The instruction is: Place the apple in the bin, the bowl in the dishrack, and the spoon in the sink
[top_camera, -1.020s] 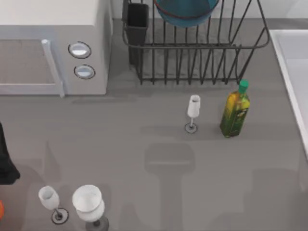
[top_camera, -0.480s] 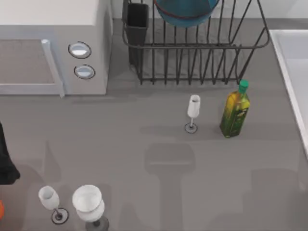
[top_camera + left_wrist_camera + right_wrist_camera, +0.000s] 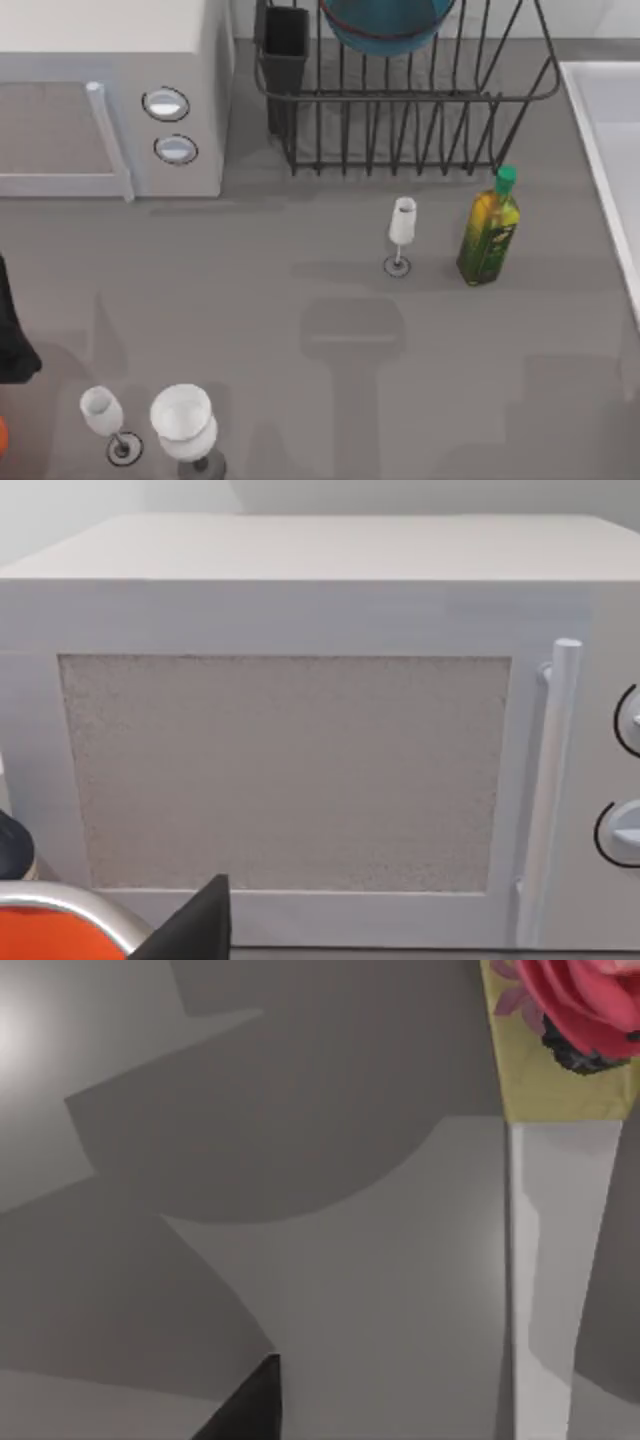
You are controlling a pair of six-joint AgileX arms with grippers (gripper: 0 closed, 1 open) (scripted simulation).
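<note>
The blue bowl (image 3: 385, 25) sits inside the black wire dishrack (image 3: 405, 100), whose cutlery cup (image 3: 285, 45) is at the corner nearest the white microwave (image 3: 110, 95). The white sink (image 3: 610, 150) lies right of the dishrack. Nothing has moved since the earlier frames. In front of the dishrack stand an olive-oil bottle (image 3: 489, 228), its label unreadable, and a small wine glass (image 3: 401, 232) on the grey countertop (image 3: 330, 340). Neither gripper's finger state can be told.
</note>
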